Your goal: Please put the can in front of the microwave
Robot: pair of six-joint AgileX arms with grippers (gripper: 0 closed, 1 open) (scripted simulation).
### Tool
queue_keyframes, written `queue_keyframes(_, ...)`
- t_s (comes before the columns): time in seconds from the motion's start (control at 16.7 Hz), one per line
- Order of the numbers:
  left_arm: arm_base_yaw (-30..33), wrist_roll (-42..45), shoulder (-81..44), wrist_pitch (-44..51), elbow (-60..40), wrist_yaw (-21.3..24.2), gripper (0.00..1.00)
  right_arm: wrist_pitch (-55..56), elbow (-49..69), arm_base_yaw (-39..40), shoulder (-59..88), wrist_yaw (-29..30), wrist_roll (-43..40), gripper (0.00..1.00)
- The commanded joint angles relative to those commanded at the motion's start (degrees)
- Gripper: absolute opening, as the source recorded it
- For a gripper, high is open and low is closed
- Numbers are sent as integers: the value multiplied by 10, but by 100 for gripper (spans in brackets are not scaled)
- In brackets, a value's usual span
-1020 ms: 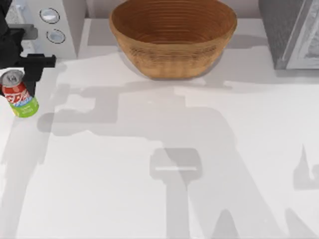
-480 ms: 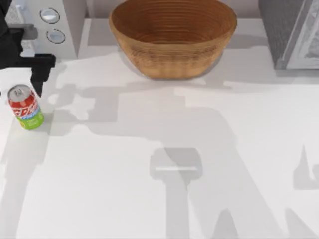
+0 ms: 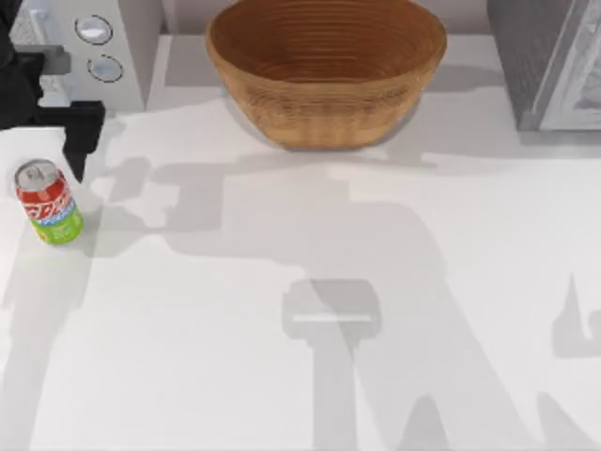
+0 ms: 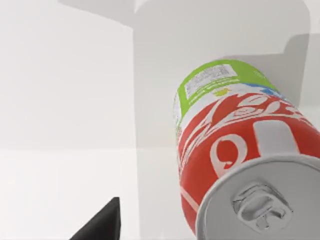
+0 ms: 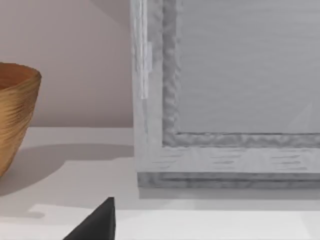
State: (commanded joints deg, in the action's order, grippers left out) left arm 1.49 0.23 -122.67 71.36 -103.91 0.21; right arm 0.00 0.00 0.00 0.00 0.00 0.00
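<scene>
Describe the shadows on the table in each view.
Top view: broad soft grey arm-shaped shadows cross the table; the can throws a faint one. Left wrist view: a grey shadow lies behind the can. Right wrist view: the basket shades the table beside the darker appliance.

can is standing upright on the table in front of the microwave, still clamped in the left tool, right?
Not clamped. The can does stand upright on the table in front of the microwave, but the top view shows the left tool open and above it, apart from the can. The left wrist view also shows the can free, with one fingertip off to its side.
</scene>
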Motion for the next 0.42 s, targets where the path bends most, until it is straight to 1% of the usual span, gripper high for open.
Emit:
queue_keyframes(0.3,0,-1,0,76,-75,0,100,0,0,0,0,0,0,100)
queue_keyframes(0.42,1,-1,2,88,-87,0,100,0,0,0,0,0,0,100)
